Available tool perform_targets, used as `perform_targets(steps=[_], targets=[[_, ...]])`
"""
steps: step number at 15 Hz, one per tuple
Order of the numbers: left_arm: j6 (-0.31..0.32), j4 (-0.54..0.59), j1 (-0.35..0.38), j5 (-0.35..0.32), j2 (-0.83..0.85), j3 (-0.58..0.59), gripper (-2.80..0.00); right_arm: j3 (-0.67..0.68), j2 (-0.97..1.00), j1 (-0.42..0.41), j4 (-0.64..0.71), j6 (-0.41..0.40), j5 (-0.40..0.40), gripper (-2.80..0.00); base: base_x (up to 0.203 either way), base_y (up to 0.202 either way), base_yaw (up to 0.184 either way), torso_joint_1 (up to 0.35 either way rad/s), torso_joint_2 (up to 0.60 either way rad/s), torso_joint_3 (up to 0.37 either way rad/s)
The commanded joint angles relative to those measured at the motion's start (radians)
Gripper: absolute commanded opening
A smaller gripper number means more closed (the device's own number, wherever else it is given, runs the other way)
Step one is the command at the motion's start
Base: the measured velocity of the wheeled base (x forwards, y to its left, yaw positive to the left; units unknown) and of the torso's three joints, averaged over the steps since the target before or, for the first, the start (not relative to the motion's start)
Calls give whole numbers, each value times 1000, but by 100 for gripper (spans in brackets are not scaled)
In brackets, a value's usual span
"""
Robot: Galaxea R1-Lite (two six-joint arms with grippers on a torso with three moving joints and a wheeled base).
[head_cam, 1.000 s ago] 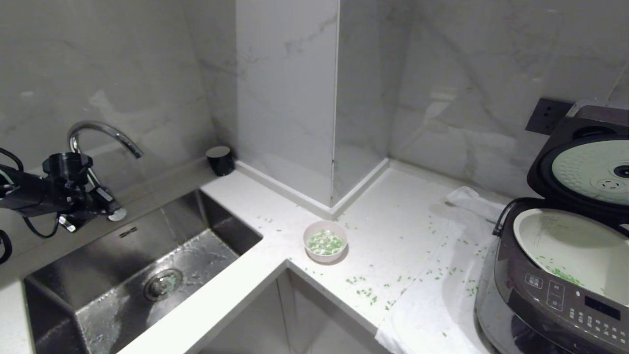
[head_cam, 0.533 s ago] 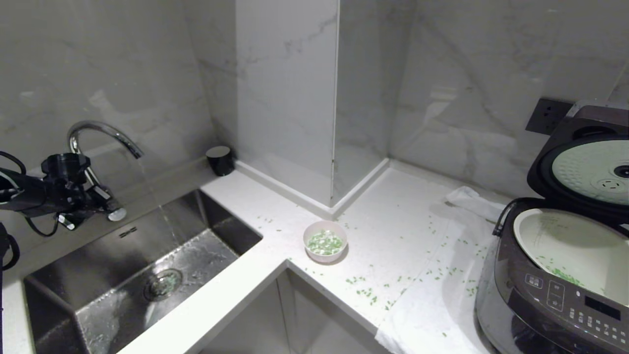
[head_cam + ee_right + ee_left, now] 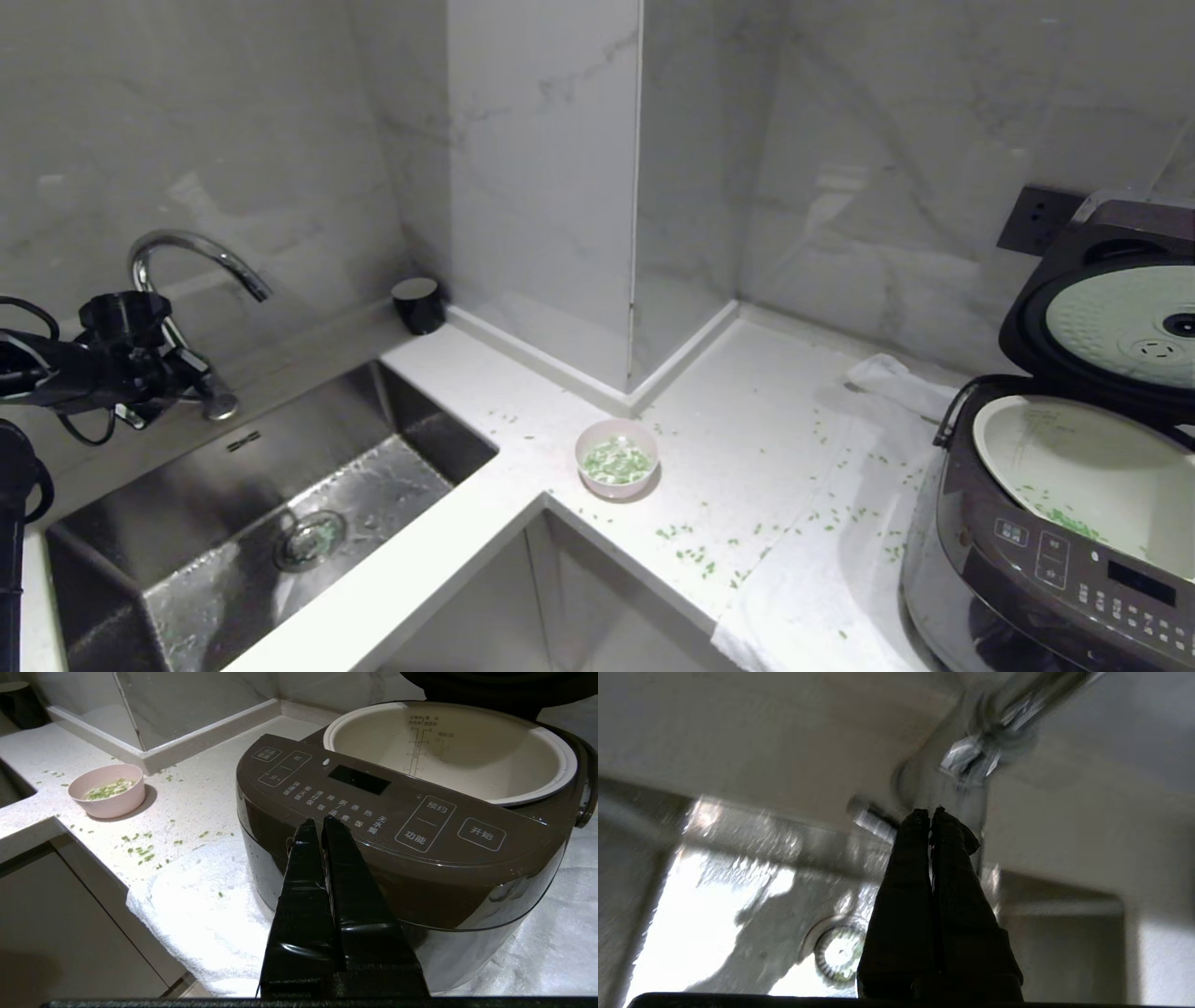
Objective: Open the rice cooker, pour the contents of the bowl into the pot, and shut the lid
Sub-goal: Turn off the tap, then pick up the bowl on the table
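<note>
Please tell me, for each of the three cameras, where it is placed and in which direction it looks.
Head view: high on the robot, looking forward and down at the counter corner, sink, bowl and open rice cooker; the left gripper shows by the faucet.
Left wrist view: behind the shut left gripper, facing the faucet base and the sink.
Right wrist view: behind the shut right gripper, facing the cooker's panel, the pot and the bowl.
Shared: the head and right wrist views both show the bowl and cooker; the head and left wrist views both show the sink.

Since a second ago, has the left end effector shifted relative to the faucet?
Barely. In the head view the left end effector, shut and empty, has stayed beside the faucet base, its tip edging only slightly toward the picture's left. Water ran from the spout earlier; none now.
</note>
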Motion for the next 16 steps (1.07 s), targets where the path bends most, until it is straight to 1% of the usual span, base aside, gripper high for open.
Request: perform_targets(steps=[1, 5, 7, 10, 13, 15, 16], targets=[[-3, -19, 4, 14, 20, -3, -280, 2, 0, 0, -1, 0, 0, -280, 0, 0, 0, 0, 0, 0], [-8, 7, 3, 16, -9, 7, -280, 2, 0, 0, -1, 0, 0, -280, 0, 0, 0, 0, 0, 0], [-30, 47, 0, 11, -55, 43, -280, 2, 0, 0, -1, 0, 0, -280, 0, 0, 0, 0, 0, 0], [-43, 71, -23, -23, -162, 186, -280, 2, 0, 0, -1, 0, 0, -280, 0, 0, 0, 0, 0, 0], [-49, 69, -73, -38, -251, 349, -280, 2, 0, 1, -1, 0, 0, -280, 0, 0, 0, 0, 0, 0], [-45, 49, -121, -59, -311, 506, -280, 2, 0, 1, -1, 0, 0, -280, 0, 0, 0, 0, 0, 0], [-40, 17, -147, -70, -348, 589, -280, 2, 0, 0, -1, 0, 0, -280, 0, 0, 0, 0, 0, 0]])
